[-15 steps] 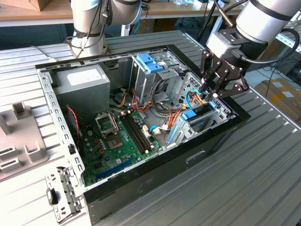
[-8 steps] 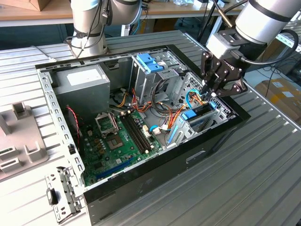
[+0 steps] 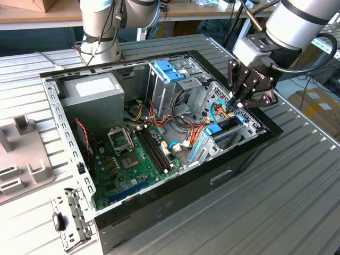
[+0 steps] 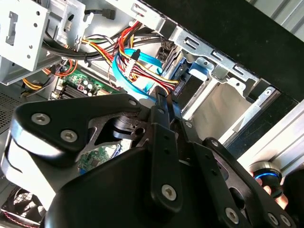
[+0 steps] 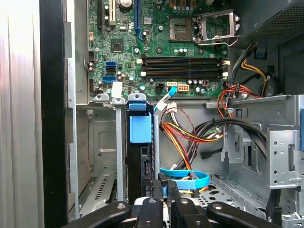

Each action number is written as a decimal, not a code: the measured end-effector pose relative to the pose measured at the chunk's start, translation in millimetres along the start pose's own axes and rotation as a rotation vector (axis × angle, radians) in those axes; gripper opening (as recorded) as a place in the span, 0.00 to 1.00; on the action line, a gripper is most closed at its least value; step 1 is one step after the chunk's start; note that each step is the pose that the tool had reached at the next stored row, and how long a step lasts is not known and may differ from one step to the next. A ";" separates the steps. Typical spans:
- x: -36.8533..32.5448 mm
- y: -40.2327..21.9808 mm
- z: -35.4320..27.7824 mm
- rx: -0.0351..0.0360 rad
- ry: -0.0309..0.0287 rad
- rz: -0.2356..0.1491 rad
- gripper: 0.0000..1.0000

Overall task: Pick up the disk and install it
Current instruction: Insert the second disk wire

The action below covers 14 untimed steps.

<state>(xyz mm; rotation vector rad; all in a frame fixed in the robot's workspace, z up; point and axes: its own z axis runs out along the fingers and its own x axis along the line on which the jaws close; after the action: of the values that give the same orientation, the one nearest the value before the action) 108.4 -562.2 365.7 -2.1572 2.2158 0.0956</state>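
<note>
Inside the open black tower computer case (image 3: 159, 210), at the corner on the exterior view's right, the black multi-link gripper (image 3: 237, 104) hangs over the grey sheet-metal drive bay (image 3: 249, 125). In both wrist views its jaws are drawn together with nothing visibly between them. The tips (image 4: 163, 100) stand close to a flat light-blue ribbon cable (image 5: 190, 178) and a bundle of red, yellow and black wires (image 5: 183, 135).

The disk (image 5: 140, 161), a flat black-and-silver hard drive with a blue plastic rail and tab, stands on edge in a slot of that bay. Only its narrow edge shows, so how fully it is seated cannot be told. In the first wrist view it lies just beside the gripper tips, offset to one side rather than between them. Its long axis runs from the gripper toward the green motherboard (image 5: 156, 42). In the exterior view the blue tab (image 3: 214, 130) sits just below the gripper, on the motherboard side. Contact between tips and disk cannot be confirmed.

Contents of the case:
- the motherboard on its floor
- a grey metal power-supply box with a white sticker (image 3: 90, 93) at the far corner
- a second grey metal cage with blue plastic clips (image 3: 172, 74) between that box and the drive bay
- loose cabling throughout
</note>
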 end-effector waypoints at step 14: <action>6.3 2.0 0.6 0.0000 0.0000 0.000 0.16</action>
<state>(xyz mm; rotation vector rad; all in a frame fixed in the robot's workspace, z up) 106.3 -568.3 364.7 -2.1573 2.2158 0.0955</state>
